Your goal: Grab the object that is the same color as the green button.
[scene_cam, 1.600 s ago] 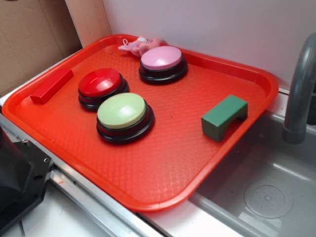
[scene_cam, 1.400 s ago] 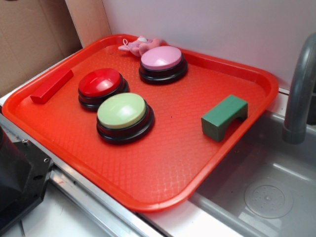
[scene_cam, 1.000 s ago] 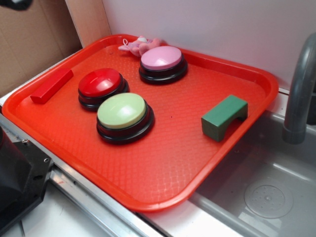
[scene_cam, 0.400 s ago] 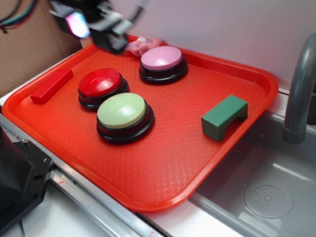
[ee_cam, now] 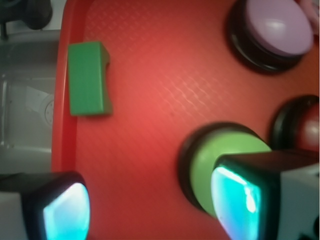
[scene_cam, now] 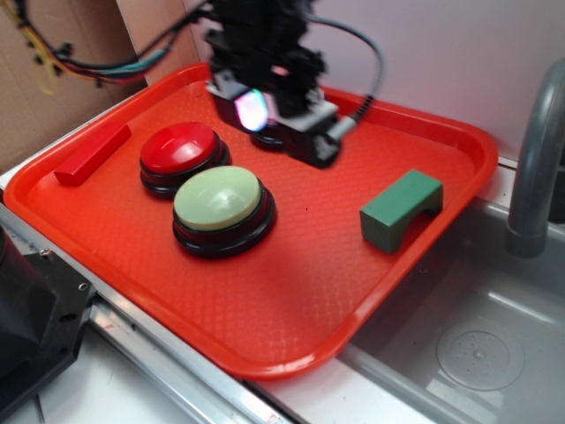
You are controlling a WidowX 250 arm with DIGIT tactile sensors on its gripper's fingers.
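Observation:
The object, a small dark green bridge-shaped block (scene_cam: pixel 402 210), lies near the right rim of the red tray (scene_cam: pixel 265 358). The wrist view shows the block (ee_cam: pixel 87 77) at upper left, beside the tray's edge. The green button (scene_cam: pixel 218 198) stands in the tray's middle-left, and in the wrist view this button (ee_cam: pixel 220 155) is partly behind my right finger. My gripper (scene_cam: pixel 282 128) hangs above the tray's back middle, left of the block and well apart from it. In the wrist view the gripper (ee_cam: pixel 150 205) is open, with bare tray and part of the green button between its glowing pads.
A red-topped button (scene_cam: pixel 179 147) sits behind the green one. The pink-topped button (ee_cam: pixel 275 25) is mostly hidden by my gripper in the exterior view. A long red bar (scene_cam: pixel 92 154) lies at the tray's left. A grey sink (scene_cam: pixel 477 344) and faucet (scene_cam: pixel 534 168) are on the right.
My gripper came into view at the upper left and has moved right and forward over the tray, now covering the pink button. Nothing on the tray has moved.

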